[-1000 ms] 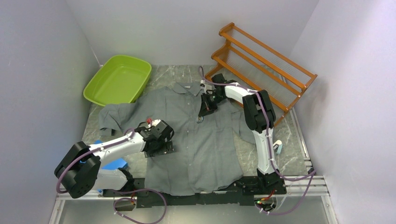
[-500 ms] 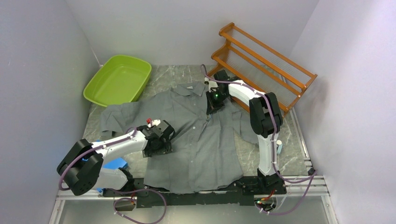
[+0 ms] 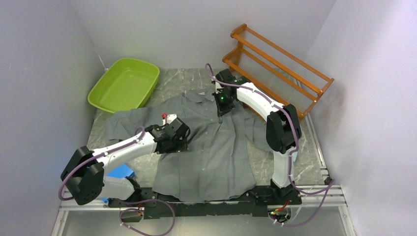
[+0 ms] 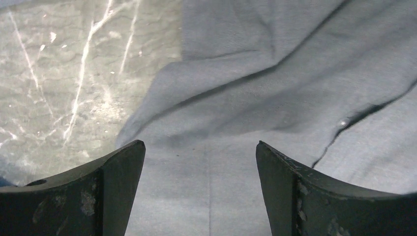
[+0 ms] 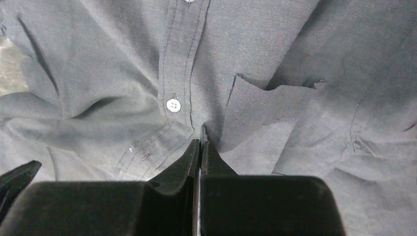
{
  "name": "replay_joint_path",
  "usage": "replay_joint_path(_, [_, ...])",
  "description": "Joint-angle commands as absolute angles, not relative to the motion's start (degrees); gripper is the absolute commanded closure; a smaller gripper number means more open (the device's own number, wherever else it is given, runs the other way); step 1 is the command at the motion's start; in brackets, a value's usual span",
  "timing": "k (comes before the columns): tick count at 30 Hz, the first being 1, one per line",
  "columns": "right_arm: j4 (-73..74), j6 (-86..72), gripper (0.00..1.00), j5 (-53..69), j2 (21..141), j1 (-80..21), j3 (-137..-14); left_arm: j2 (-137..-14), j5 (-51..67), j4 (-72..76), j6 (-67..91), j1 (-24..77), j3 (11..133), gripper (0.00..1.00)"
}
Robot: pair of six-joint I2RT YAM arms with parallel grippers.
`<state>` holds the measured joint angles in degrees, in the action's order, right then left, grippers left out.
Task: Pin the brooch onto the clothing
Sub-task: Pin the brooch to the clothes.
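Right jaws pinched shut on the shirt (image 3: 216,157) placket (image 5: 184,59), upper centre, likely pressing there. Left jaws gape empty, ready to steady it

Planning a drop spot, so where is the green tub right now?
In the top view the green tub sits at the far left corner of the table, just beyond a sleeve of the shirt, opposite the wooden rack.

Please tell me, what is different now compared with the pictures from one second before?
The right hand, shut and seemingly pinching the shirt by its button strip, moved a little farther out, pulling the cloth into folds. The left hand moved over the shirt, farther out and rightward. Unchanged: left hand open, green tub, wooden rack.
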<state>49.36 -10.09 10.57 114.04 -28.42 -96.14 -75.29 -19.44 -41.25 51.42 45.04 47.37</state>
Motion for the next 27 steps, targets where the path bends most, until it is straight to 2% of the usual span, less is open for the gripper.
replay_joint_path(1, [55.5,-13.2,1.0,2.5,109.9,-31.3,-100.2,-75.3,-20.4,-38.0,47.8,47.3,50.6,0.12])
replay_joint_path(9, [54.3,-16.2,1.0,1.2,106.0,-33.9,-99.4,-72.3,-17.1,-21.4,43.0,49.3,49.3,0.15])
replay_joint_path(15, [50.0,-21.2,1.0,-6.4,99.2,-34.0,-94.9,-72.0,-13.8,-7.5,40.1,49.4,47.0,0.16])
replay_joint_path(27, [54.6,-20.5,1.0,-7.7,100.5,-34.5,-97.3,-76.5,-9.0,2.9,35.3,49.8,50.9,0.22])
